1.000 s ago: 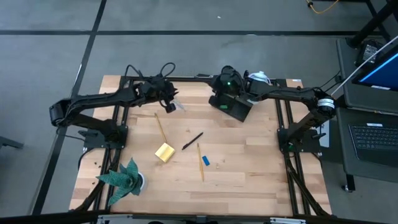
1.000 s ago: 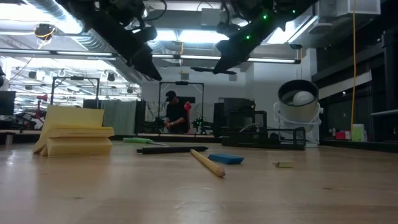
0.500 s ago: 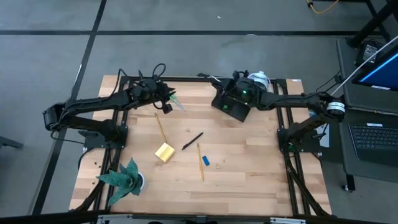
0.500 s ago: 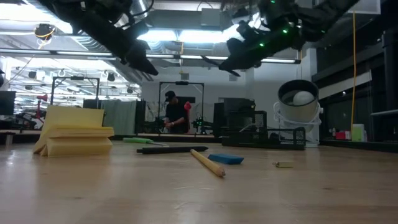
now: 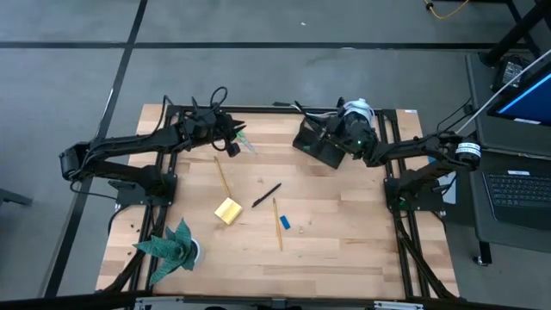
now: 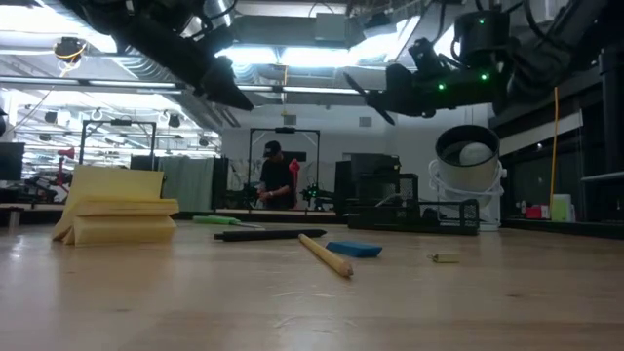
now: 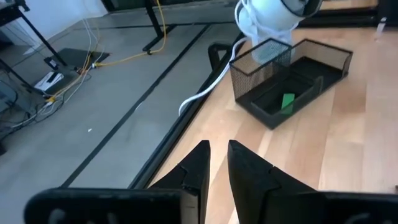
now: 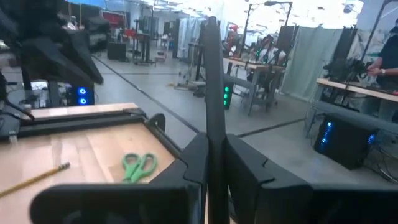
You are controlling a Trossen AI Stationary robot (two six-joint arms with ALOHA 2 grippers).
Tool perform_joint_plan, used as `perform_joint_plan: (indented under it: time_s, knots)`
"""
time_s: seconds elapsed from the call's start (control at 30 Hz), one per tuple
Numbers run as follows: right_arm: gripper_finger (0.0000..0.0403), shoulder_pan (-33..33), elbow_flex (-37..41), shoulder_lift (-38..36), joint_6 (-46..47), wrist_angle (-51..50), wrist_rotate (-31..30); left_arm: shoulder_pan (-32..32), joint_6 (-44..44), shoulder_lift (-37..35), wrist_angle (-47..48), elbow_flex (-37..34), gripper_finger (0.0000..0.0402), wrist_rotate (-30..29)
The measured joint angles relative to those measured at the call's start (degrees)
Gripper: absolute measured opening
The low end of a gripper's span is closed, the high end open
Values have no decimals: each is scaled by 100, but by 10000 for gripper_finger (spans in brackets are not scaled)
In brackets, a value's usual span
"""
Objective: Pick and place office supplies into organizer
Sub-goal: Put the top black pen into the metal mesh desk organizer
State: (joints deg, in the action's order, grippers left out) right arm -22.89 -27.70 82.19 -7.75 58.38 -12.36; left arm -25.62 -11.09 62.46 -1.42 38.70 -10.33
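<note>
Left claw (image 5: 231, 140), fingers narrow and empty, hovers upper left just beside the green-handled scissors (image 5: 244, 143); right claw (image 5: 331, 138), nearly closed, holding a thin dark pen-like object, hangs over the organizer (image 5: 317, 148) at upper centre

Grey floor (image 5: 258, 69) w/ dark seam lines around the wood counter (image 5: 344, 232). Laptop (image 5: 519, 196) on a desk at one side. Beyond: ceiling strip lights (image 6: 283, 58), workbenches, a person (image 6: 276, 180) standing mid-room.
</note>
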Motion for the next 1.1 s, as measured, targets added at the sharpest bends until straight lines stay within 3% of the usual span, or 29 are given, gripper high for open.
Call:
perform_joint_plan:
  time_s: [0.5, 0.7, 1.1]
  knots:
    - [44, -443, -1, 1164, 175, 1136, -15, 198, -15, 2, -275, 0, 47, 2]
    - [45, -480, -3, 1505, 129, 1180, -357, 196, -15, 2, -275, 0, 47, 0]
    - [45, -486, -3, 1828, -31, 1260, -372, 196, -15, 4, -314, 0, 45, 0]
